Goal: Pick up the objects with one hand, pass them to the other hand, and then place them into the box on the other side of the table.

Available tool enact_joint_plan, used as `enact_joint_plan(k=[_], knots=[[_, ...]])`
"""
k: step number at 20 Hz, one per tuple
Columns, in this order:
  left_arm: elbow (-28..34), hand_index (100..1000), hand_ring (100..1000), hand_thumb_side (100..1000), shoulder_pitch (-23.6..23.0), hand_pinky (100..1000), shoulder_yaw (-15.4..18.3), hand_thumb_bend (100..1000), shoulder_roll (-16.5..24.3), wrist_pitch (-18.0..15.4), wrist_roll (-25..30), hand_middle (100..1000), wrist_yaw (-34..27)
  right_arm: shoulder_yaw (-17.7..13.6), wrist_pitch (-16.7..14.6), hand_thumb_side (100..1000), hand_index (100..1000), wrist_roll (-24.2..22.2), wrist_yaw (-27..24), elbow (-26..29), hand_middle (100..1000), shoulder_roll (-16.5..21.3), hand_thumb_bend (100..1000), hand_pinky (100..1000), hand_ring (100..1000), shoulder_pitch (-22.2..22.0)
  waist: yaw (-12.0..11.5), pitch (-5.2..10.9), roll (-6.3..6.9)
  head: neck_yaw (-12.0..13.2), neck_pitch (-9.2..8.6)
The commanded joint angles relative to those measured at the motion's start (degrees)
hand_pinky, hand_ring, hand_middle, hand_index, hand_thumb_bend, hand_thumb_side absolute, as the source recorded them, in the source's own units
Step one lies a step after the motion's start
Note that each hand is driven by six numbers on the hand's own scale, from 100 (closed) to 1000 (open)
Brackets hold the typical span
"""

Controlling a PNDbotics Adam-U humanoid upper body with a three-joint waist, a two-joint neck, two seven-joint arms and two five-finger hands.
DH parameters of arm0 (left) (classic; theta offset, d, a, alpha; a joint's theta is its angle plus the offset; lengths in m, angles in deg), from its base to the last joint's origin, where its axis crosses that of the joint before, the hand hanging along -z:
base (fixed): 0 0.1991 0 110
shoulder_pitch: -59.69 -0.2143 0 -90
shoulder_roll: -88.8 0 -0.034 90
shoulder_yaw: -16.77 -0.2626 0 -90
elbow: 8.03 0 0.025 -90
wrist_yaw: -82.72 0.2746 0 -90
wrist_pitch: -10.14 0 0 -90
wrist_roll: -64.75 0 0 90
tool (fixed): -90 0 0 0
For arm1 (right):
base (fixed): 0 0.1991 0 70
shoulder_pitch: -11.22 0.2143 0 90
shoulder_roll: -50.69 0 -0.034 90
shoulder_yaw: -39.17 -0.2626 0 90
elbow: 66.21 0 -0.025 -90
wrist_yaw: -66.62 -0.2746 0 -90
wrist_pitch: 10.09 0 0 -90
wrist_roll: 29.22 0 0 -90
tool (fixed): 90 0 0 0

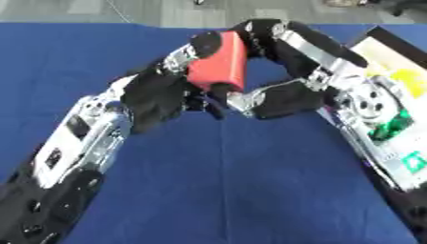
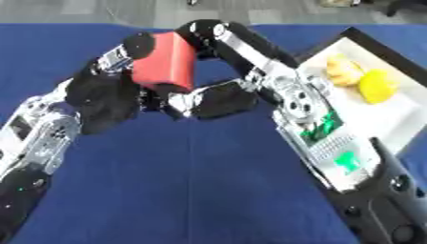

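Note:
A red block [image 2: 165, 59] is held up above the blue table [image 2: 192, 190], between my two hands. My left hand [image 2: 104, 97] comes in from the lower left, and its thumb lies on the block's upper left, its fingers under the block. From the right, my right hand [image 2: 221, 100] closes on it too, fingers arched over the top and thumb under the bottom edge. A white box with a black rim [image 2: 396, 116] lies at the table's right side, beyond my right forearm.
Two yellow objects [image 2: 375, 86] lie in the box, at its far end. My right forearm [image 2: 325, 138] covers the box's near left part. The blue cloth stretches to the left and to the front of the hands.

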State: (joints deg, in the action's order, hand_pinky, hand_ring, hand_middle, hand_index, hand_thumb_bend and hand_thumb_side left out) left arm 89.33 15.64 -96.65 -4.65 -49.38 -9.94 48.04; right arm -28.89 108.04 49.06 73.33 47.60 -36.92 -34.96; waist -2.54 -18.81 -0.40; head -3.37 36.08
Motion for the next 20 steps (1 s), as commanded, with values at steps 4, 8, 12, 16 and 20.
enact_joint_plan(k=[4,8,12,16,20], knots=[[-0.03,743,601,654,0.33,631,1.05,759,0.09,-1.95,1.09,584,1.06,-0.87,0.04,102,622,0.58,-0.52,0.78,457,0.88,291,868,797,0.6,-0.04,0.75,-0.48,-0.2,-0.59],[-0.41,740,599,640,-0.09,629,1.65,773,0.3,-3.05,0.89,582,1.69,-1.36,-0.02,100,623,1.13,-1.06,0.78,455,0.95,285,868,798,0.36,0.01,0.8,-0.48,-0.33,-0.45],[-1.68,737,597,632,-1.15,628,2.56,743,0.75,-4.09,-0.07,579,2.4,-2.28,-0.22,100,625,2.46,-2.51,0.78,455,1.07,279,868,799,-0.04,0.06,0.98,-0.46,-0.25,-0.2],[-3.03,737,595,633,-2.18,627,3.32,735,1.14,-5.23,-0.7,578,3.23,-3.01,-0.72,100,626,3.7,-3.88,0.78,456,1.5,274,868,799,-0.45,0.15,1.2,-0.5,-0.23,-0.05],[-5.22,735,592,638,-3.48,626,4.55,723,1.8,-6.27,-1.73,575,3.79,-4.04,-1.65,100,626,4.99,-5.09,0.78,456,2.21,268,867,799,-1.14,0.41,1.41,-0.55,-0.23,0.07]])
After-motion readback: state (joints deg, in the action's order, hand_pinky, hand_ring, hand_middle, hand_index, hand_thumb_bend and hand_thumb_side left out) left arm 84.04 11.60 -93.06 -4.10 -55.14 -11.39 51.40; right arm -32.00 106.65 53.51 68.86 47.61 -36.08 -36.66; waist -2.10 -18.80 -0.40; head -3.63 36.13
